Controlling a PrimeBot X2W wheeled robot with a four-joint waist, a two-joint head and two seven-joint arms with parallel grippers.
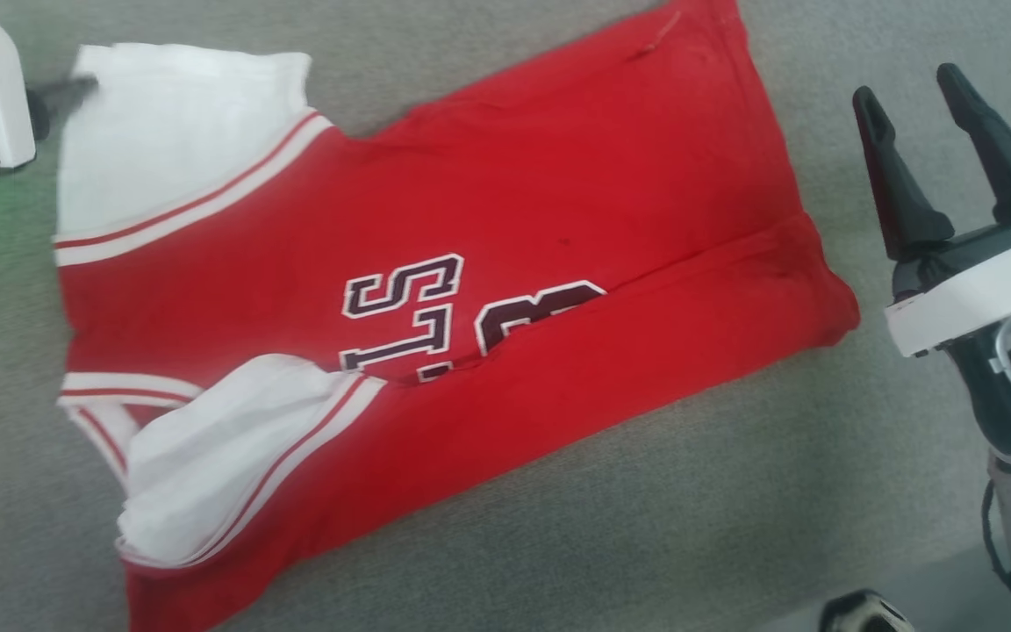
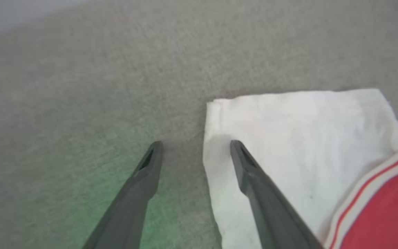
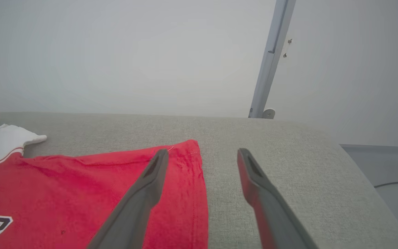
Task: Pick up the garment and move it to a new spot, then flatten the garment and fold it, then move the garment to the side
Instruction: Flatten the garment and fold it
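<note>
At the left, the left gripper (image 2: 193, 150) stands wide and empty, one finger over the grey cushion (image 2: 81, 103) and the other over the corner of the white sleeve (image 2: 288, 138). The red shirt (image 1: 435, 290) lies across the middle of the cushion, sleeves toward the left, its lower edge folded up over part of the dark lettering. At the right, the right gripper (image 1: 909, 83) is also spread wide, holding nothing, near the shirt's hem end.

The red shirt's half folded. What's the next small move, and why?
Probably close the left gripper on the white sleeve: its open fingers straddle the sleeve's edge, one over cloth, one over the grey surface. The garment is already folded in along its near side; this sleeve lies spread.
</note>
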